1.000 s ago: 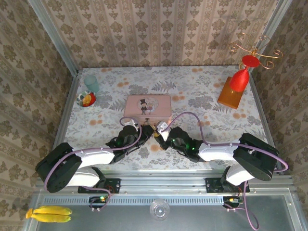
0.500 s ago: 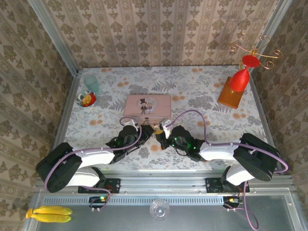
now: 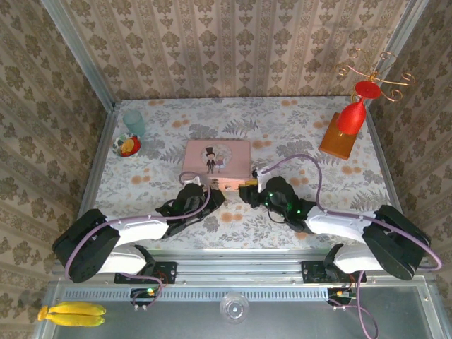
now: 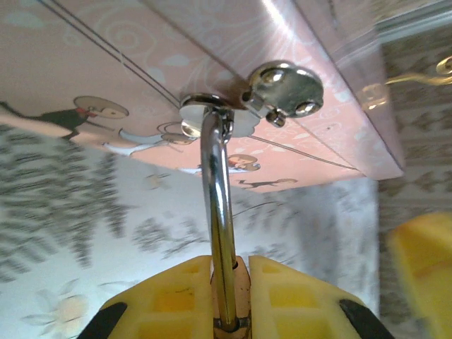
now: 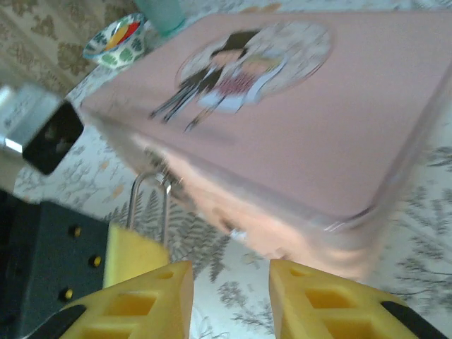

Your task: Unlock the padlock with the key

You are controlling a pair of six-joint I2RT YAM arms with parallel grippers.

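Note:
The brass padlock (image 4: 236,296) sits between the yellow fingers of my left gripper (image 4: 231,263), which is shut on its body. Its steel shackle (image 4: 215,198) runs up through the metal hasp (image 4: 282,85) on the front of the pink tin (image 4: 141,70). In the right wrist view the shackle (image 5: 133,201) hangs at the tin's (image 5: 296,120) near edge, left of my right gripper (image 5: 229,272). That gripper is open with nothing between its fingers. From above, the left gripper (image 3: 215,192) and right gripper (image 3: 247,192) face each other in front of the tin (image 3: 217,157). The key is hidden.
At the back right a red goblet (image 3: 351,116) hangs upside down from a copper wire stand (image 3: 374,70) with an orange base. A teal cup (image 3: 134,121) and a small patterned bowl (image 3: 128,145) are at the back left. Patterned walls close in the table.
My right gripper, shut close to the padlock a second ago, has opened and drawn back to the right. The left gripper has kept its hold and place.

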